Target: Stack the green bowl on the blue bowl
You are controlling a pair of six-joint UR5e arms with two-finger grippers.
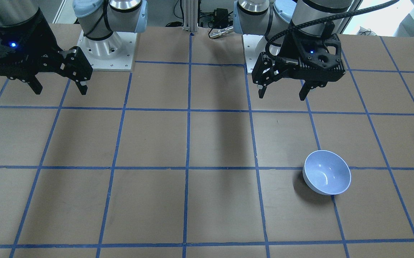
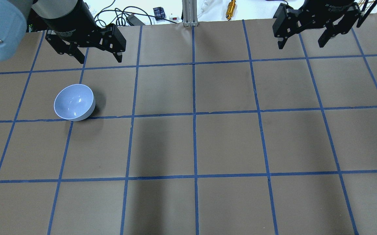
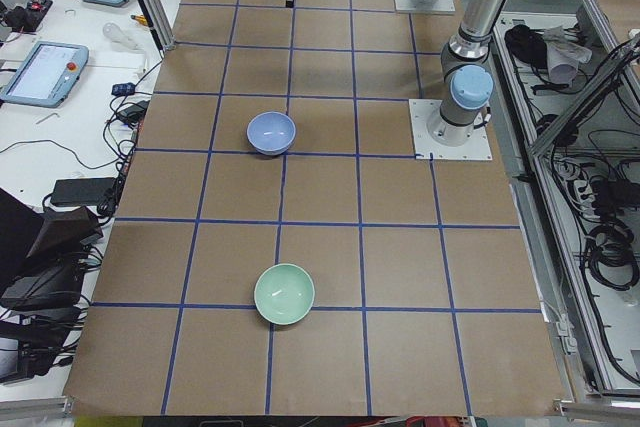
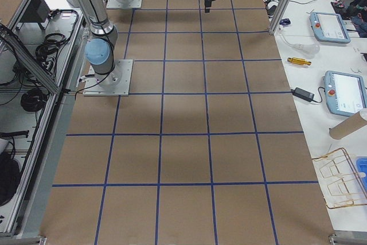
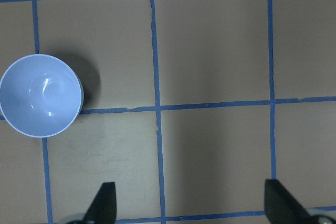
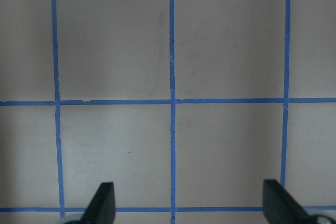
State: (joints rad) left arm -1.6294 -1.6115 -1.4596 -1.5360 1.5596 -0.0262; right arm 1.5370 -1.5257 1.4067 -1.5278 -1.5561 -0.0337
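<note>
Overhead exterior view: the left tool (image 2: 100, 61) and the right tool (image 2: 300, 46) hang above the surface (image 2: 227, 143), each with its fingers spread wide and nothing between them. The blue bowl (image 2: 74, 102) stands upright, mouth up, on the left part of the surface, its base at a line of the blue tape grid (image 2: 194, 114). In the left wrist view it lies off to one side of the tool's fingers, not between them. Exterior left view: the green bowl (image 3: 284, 294) stands upright and empty on a grid line, well apart from the blue bowl, toward the surface's left end. Neither tool touches either bowl. The two bowls stand separately, unstacked.
</note>
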